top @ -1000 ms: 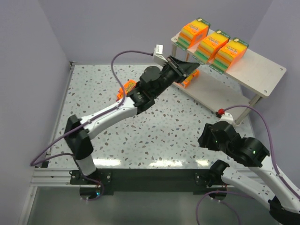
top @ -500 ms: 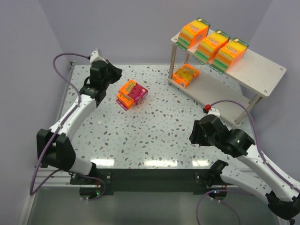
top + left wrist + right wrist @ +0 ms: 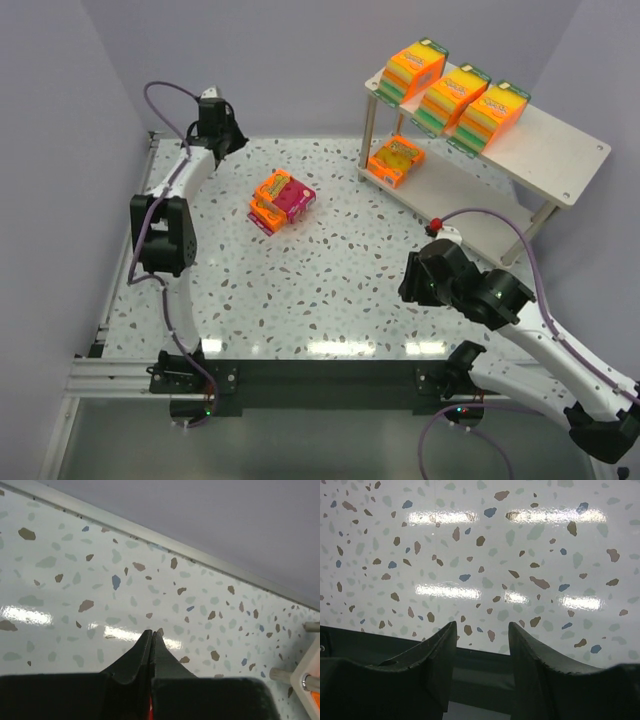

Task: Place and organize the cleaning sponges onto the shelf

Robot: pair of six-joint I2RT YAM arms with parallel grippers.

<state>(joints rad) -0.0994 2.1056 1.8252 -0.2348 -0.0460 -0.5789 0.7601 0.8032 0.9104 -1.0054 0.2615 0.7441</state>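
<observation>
The shelf point(image 3: 560, 160) stands at the back right. Three thick orange sponges point(image 3: 455, 95) sit in a row on its top board. One flat orange pack point(image 3: 395, 160) lies on the left end of its lower board. A flat orange pack point(image 3: 271, 190) and a magenta pack point(image 3: 294, 202) lie together on the table left of centre. My left gripper point(image 3: 232, 138) is shut and empty near the back left corner, low over the table point(image 3: 151, 632). My right gripper point(image 3: 407, 288) is open and empty over the table's front right part point(image 3: 481, 630).
The back wall point(image 3: 200, 510) meets the table close ahead of the left gripper. A shelf corner point(image 3: 311, 676) shows at the right edge of the left wrist view. The table's dark front edge point(image 3: 480, 660) lies under the right gripper's fingers.
My left arm has swung from the shelf back to the far left corner, leaving the flat orange pack on the lower board. My right arm has edged forward and left.
</observation>
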